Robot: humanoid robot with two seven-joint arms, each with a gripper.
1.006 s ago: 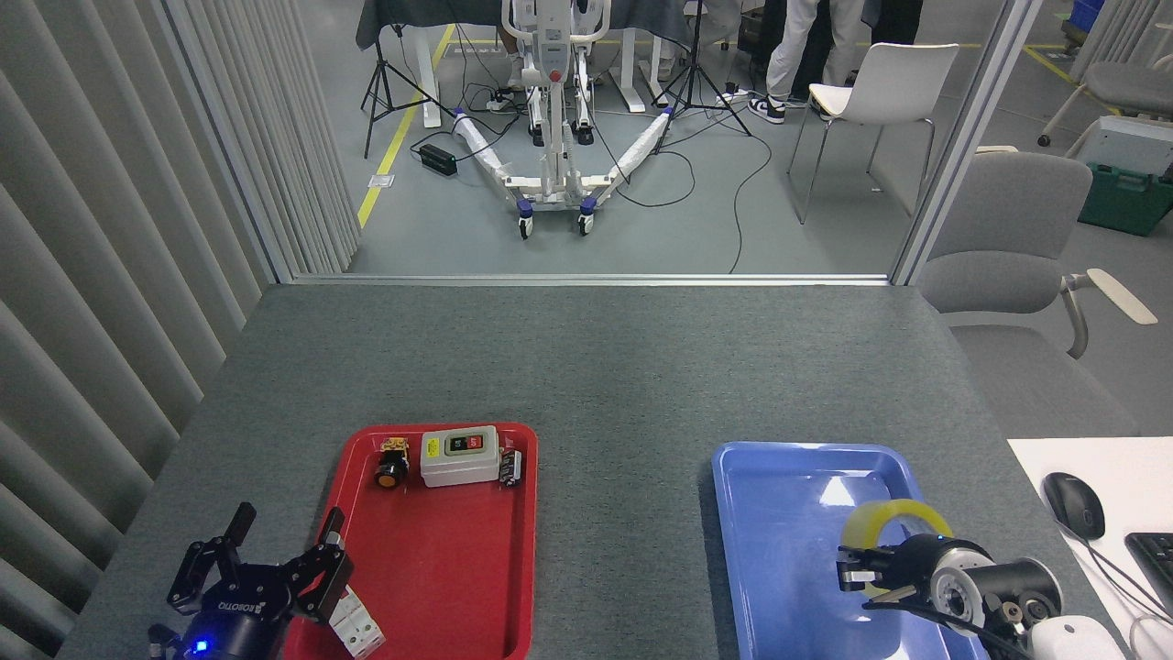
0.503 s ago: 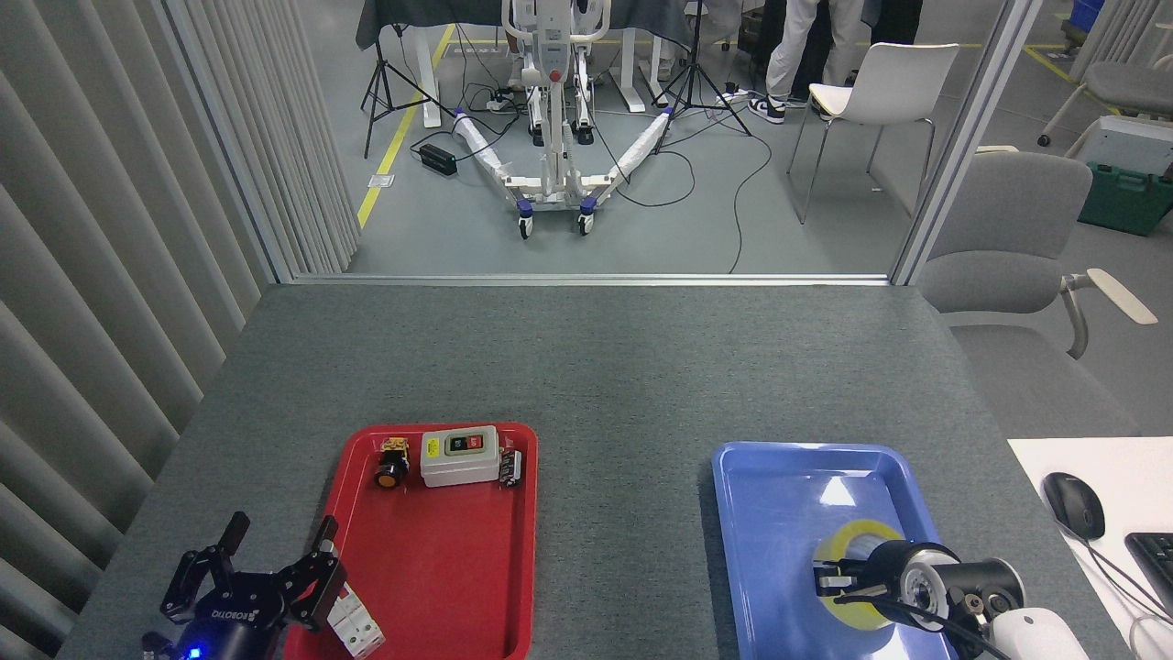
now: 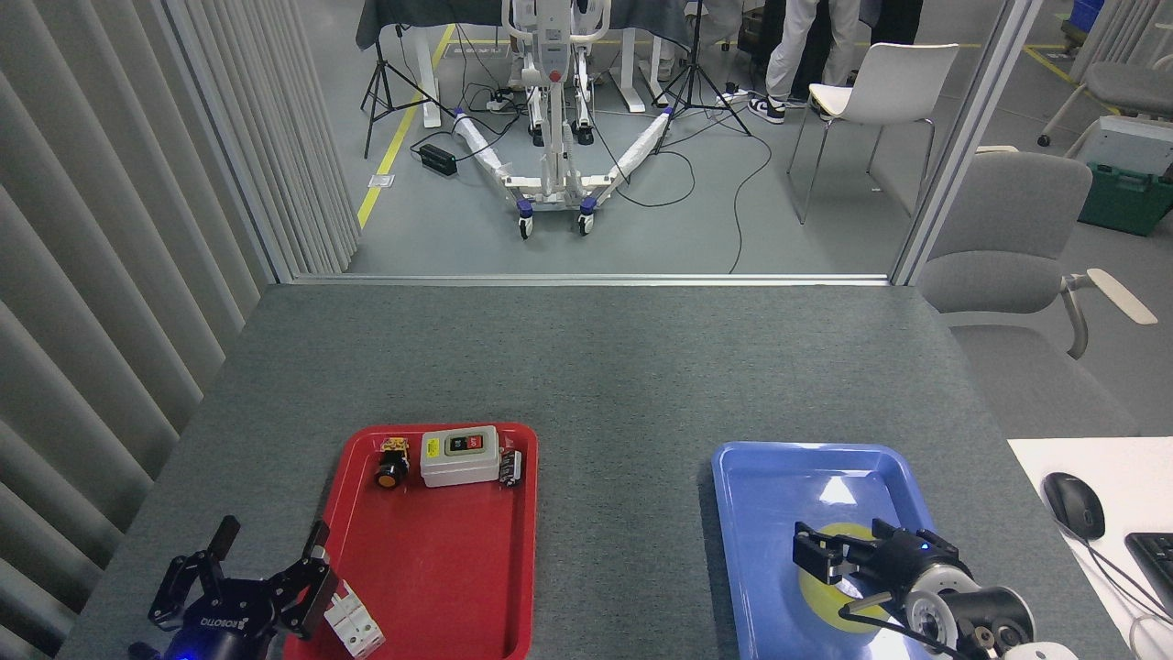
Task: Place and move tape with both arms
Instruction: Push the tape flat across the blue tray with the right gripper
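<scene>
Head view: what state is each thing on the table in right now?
tape: lying flat in the blue tray
right end effector: open, over the tape
left end effector: open, holding nothing
white ridged block: at the red tray's near left edge
switch box: at the red tray's far end

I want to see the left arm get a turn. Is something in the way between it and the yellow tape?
Yes. The red tray lies between the left gripper and the tape in the blue tray. The right gripper is over the tape.
</scene>
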